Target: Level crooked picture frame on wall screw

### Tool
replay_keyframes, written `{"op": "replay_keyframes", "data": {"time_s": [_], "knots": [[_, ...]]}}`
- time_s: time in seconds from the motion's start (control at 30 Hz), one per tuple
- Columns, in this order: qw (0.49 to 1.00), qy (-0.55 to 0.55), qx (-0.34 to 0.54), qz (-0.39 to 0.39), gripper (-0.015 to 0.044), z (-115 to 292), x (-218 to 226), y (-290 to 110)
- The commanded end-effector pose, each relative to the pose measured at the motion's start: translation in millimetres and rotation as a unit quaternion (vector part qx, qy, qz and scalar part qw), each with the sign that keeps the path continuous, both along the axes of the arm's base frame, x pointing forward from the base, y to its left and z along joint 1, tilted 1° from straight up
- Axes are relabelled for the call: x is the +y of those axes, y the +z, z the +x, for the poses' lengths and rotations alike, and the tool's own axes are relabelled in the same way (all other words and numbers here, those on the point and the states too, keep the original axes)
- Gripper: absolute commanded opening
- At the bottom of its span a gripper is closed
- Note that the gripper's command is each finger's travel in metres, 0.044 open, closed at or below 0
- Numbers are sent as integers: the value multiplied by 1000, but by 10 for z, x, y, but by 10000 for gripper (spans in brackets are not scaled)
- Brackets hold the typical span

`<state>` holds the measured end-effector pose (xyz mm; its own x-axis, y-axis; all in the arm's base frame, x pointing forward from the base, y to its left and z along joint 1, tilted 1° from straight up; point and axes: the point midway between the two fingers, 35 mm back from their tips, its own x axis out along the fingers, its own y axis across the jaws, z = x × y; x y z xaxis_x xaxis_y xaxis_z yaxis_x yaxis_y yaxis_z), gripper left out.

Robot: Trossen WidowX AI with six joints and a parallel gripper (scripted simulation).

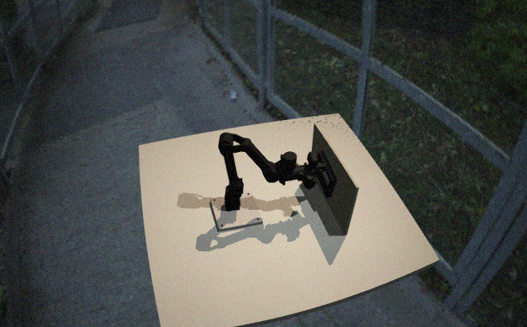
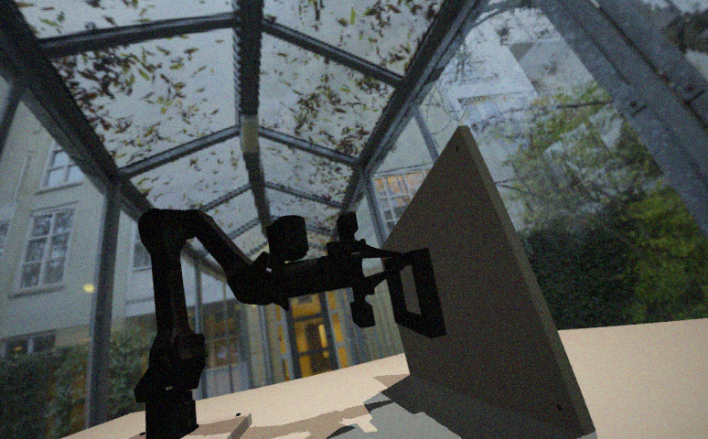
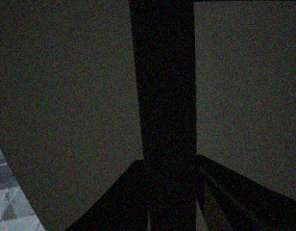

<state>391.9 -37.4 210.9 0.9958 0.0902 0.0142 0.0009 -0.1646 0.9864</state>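
The dark rectangular picture frame [image 2: 422,294] – against the grey upright wall panel [image 2: 488,261] – is clamped by the black parallel-jaw gripper [image 2: 393,261].

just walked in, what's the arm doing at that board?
The black six-joint arm is stretched out to the upright grey wall panel on the cream table top. Its gripper is shut on the dark rectangular picture frame that hangs on the panel, gripping near the frame's upper edge. In the exterior view the frame looks tilted, so it is not yet level or released.
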Motion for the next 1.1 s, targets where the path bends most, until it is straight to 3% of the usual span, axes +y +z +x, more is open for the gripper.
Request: {"op": "replay_keyframes", "data": {"time_s": [0.0,1.07], "knots": [[1000,-3,-8,-2,0,1,-5,60],[1000,-3,-8,-1,0,-2,53,8]]}}
